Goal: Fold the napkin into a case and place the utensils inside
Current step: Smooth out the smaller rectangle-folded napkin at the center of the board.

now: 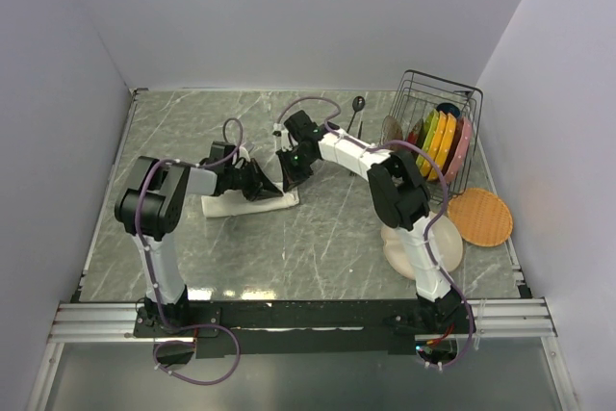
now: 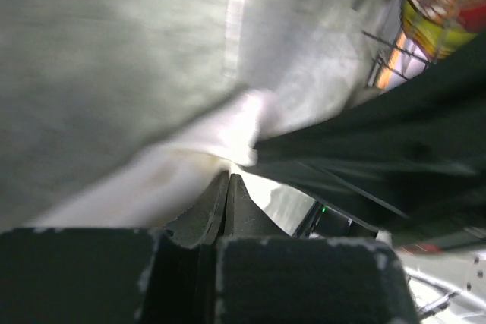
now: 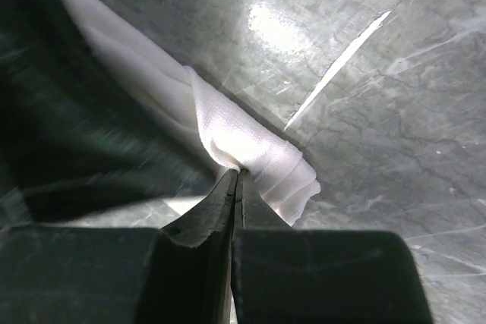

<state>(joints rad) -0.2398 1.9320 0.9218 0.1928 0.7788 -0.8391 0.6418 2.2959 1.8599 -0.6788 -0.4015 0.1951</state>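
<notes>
Cream napkin (image 3: 254, 149) layers: both wrists

Top view. Grey marbled bench (image 1: 318, 238), enclosed by plain white walls (image 1: 289, 16). At 2 o'clock, a black wire rack (image 1: 414, 93) holding upright plates (image 1: 441, 137) in green, yellow, orange and pink. At 3 o'clock, a flat orange waffle-patterned disc (image 1: 479, 217). At 4 o'clock, just beside it, a round beige plate (image 1: 452, 249).

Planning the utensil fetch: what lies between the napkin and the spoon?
Top view: between napkin and spoon only the right arm crosses, right gripper at the napkin; the table beneath shows nothing loose.
</notes>
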